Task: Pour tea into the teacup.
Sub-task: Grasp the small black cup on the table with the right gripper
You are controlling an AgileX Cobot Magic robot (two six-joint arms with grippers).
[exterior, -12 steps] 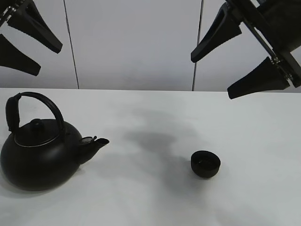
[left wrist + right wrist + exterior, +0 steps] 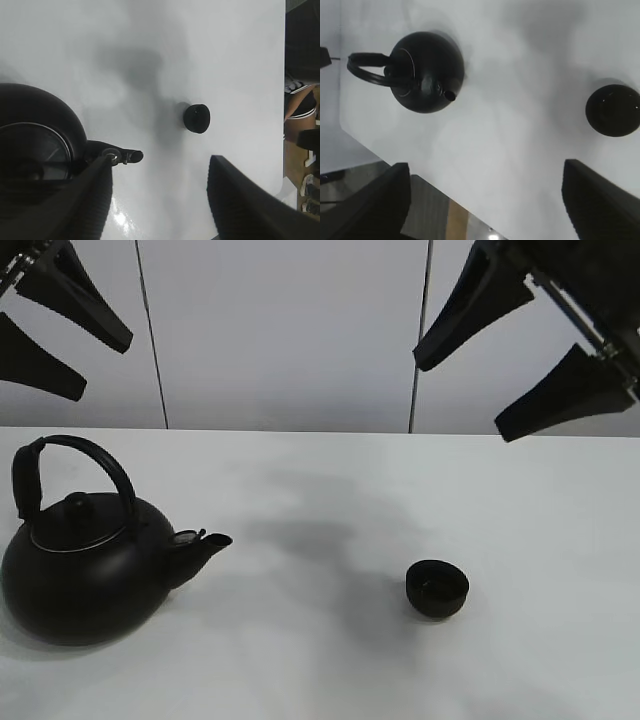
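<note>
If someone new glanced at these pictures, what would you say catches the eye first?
The big black kettle sits at the left of the white table, spout aimed toward the small black teacup standing apart on the right. Overhead, the left gripper and right gripper hang high, jaws open, holding nothing.

Your left gripper (image 2: 103, 365) hangs high at the left edge of the exterior high view. Its two black tapered fingers are spread wide and point down toward the middle. Only the fingers show there; the frame cuts off the wrist and arm. Your right gripper (image 2: 462, 397) hangs high on the right side, also wide open, with its fingers angled down and to the left and part of the mounting bar visible behind them. In each wrist view the two fingers stand well apart, and neither gripper touches anything.
</note>
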